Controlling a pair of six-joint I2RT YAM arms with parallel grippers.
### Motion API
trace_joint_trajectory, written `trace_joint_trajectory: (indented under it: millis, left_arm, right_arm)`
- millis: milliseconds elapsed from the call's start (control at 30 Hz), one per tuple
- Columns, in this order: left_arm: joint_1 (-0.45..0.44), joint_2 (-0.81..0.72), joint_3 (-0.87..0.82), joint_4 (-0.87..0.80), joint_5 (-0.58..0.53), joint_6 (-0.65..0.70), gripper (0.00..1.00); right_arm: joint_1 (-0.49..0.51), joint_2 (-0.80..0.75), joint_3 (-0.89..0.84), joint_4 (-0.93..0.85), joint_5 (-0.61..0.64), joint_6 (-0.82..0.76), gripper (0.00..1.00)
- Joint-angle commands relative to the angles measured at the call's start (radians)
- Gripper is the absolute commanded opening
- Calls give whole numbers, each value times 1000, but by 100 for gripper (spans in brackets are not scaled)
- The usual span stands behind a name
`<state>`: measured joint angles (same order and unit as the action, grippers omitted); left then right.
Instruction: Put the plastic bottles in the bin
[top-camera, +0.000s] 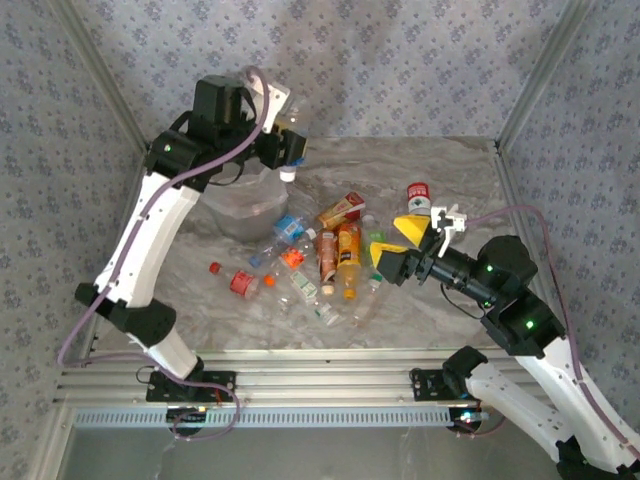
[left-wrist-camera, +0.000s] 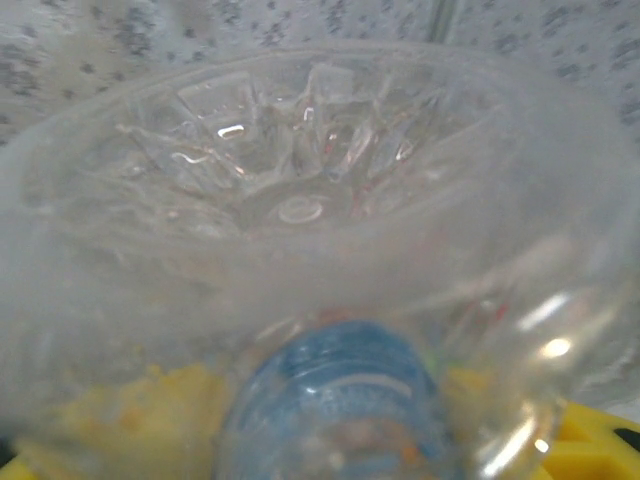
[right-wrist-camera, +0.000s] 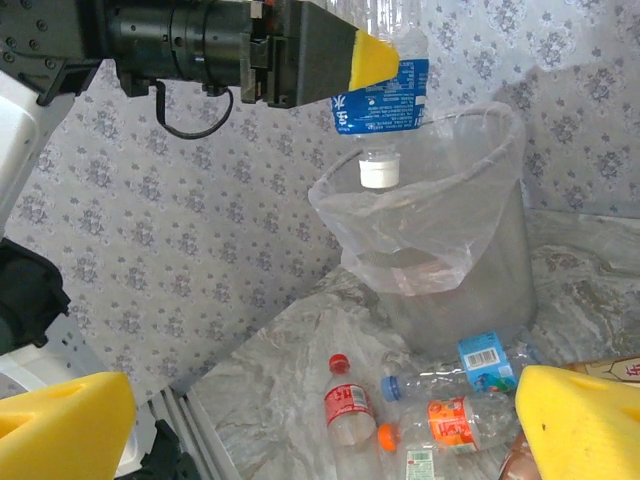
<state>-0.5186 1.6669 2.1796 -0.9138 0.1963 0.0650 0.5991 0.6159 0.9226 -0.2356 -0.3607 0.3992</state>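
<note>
Left hand (right-wrist-camera: 385, 55) clamps the bottle (right-wrist-camera: 388, 100) above its label, over the bin (right-wrist-camera: 500, 240). Expect a light, crushable shell. Right hand (top-camera: 400, 246) stands wide, empty.

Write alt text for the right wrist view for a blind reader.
The left gripper holds a clear blue-labelled bottle, white cap down, above the bag-lined bin. A red-labelled bottle and an orange-labelled bottle lie among others on the marble table, framed by the open yellow fingertips of the right gripper.

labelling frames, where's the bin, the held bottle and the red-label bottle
bin (right-wrist-camera: 490, 270), right wrist view, its wall
held bottle (right-wrist-camera: 385, 98), right wrist view, its blue label
red-label bottle (right-wrist-camera: 346, 405), right wrist view, its label
</note>
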Motion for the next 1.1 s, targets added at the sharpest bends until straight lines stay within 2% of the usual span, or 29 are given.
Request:
trace_joint_trajectory:
  millis: [0,167,433,800,1067]
  left_arm:
    - [36,48,86,-109,-107,115,50]
    - [68,136,155,-146,-239,175,50]
    - [140,235,180,-137,-316,172,51]
    - [234,351,165,-236,-188,67,51]
    - [242,349,31,-184,-140,65,51]
  right_arm:
    - [7,-3,27,-25,26,-20,100]
    - [7,-4,39,-53,35,-32,100]
    - [6,1,27,-62,29,-22,100]
    - [6,20,17,-67,3,-10,100]
    - [7,25,6,-64,-8,-2,99]
